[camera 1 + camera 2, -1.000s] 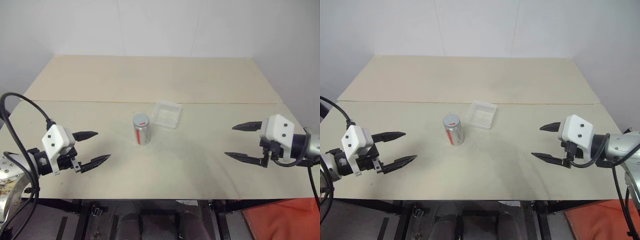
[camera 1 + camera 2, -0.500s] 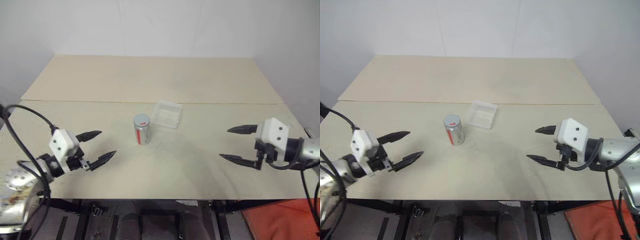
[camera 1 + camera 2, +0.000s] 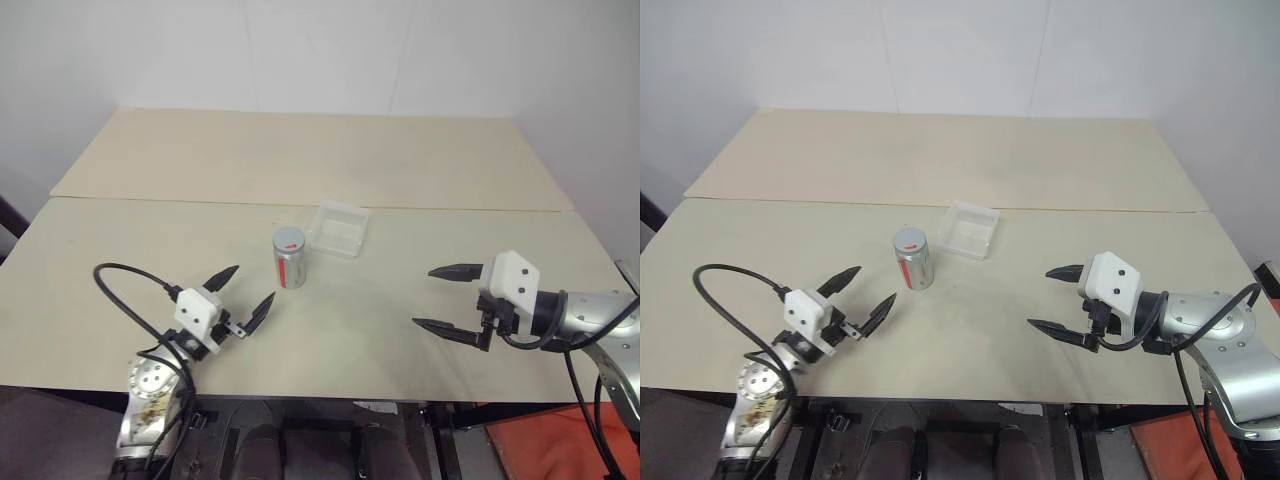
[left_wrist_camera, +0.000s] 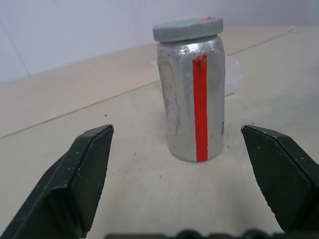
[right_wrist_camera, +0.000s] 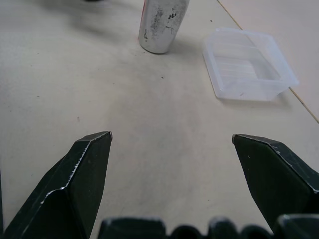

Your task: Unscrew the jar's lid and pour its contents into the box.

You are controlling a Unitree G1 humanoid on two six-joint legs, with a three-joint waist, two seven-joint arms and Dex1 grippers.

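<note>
A capped jar (image 3: 289,258) stands upright on the table (image 3: 400,170), just beside the box (image 3: 338,228), ahead of the left gripper (image 3: 244,297) and well apart from the right gripper (image 3: 436,299), both with fingers spread wide.

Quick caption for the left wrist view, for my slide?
Open left end effector faces the upright jar, lid still on, box partly hidden behind it.

A pale beige tabletop (image 3: 300,160) of two boards, a seam (image 3: 200,203) crossing it beyond both pincers, meets a white wall (image 3: 320,50).
</note>
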